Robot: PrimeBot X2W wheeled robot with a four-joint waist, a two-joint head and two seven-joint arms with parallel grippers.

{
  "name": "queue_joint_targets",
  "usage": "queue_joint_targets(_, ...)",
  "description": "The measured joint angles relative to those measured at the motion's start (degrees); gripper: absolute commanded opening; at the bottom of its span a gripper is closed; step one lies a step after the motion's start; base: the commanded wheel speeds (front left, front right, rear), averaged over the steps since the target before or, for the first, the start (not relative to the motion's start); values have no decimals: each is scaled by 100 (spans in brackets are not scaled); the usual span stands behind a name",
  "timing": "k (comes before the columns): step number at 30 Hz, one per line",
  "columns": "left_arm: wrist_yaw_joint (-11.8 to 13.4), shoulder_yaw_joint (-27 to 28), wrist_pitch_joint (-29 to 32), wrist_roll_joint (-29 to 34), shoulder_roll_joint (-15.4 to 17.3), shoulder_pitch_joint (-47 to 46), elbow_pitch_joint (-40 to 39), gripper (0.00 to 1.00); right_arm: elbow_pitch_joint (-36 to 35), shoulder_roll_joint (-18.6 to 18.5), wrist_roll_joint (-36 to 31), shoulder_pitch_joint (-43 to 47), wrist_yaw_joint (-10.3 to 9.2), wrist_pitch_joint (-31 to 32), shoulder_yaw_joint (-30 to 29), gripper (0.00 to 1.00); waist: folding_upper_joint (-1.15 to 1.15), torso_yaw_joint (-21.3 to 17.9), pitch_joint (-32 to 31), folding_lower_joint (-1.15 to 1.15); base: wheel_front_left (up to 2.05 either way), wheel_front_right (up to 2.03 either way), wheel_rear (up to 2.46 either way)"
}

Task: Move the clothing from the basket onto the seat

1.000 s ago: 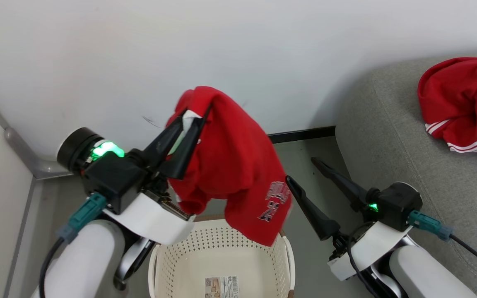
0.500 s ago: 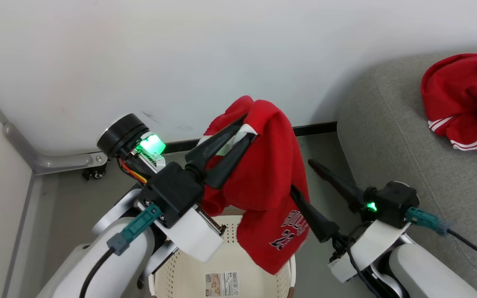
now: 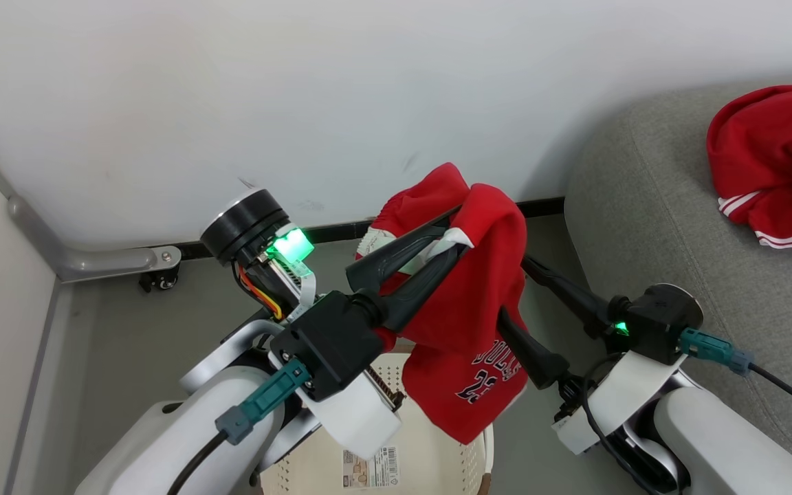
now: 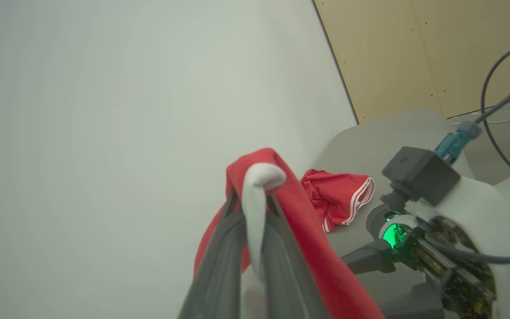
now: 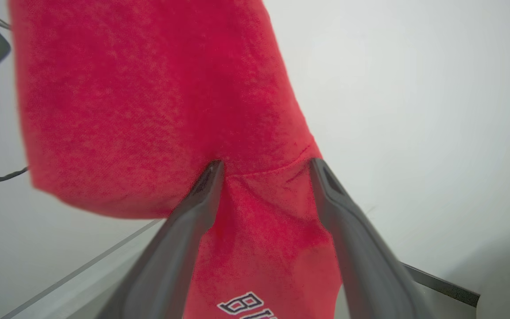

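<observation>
Red jersey (image 3: 478, 302) aloft, pinched at its white-trimmed edge between the pressed-together fingers of the left gripper (image 3: 455, 242), hanging above the basket (image 3: 473, 471), short of the seat (image 3: 643, 227).

Soft, light and limp: drapes in folds from one pinch point, likely to swing and snag (right gripper (image 3: 513, 287) spread wide, tips against the hanging cloth, clamping nothing). Best taken at a bunched hem or trim, thick enough to bite. Not fragile; little risk of slipping under a tight pinch. Second red garment (image 3: 774, 158) already lying on the seat.
</observation>
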Motion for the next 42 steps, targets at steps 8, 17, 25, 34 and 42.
queue_joint_targets(8,-42,-144,-3,-46,44,-37,51,0,-41,-62,0,-51,0,0,127,0,0,32,38,0,0,0,0)
queue_joint_targets(17,-42,-104,74,-285,66,-34,226,47,-108,-87,2,-54,0,1,-24,0,0,31,76,0,0,0,0)
queue_joint_targets(25,-10,12,254,-545,88,163,464,100,-81,-166,0,-51,0,0,-259,0,0,16,128,0,0,0,0)
queue_joint_targets(34,111,172,325,-659,120,355,583,100,-90,-202,-11,-48,0,1,-567,0,0,-4,193,0,0,0,0)
queue_joint_targets(42,160,218,324,-711,154,395,600,100,-104,-236,-64,-25,0,1,-901,0,0,-35,231,0,0,0,0)
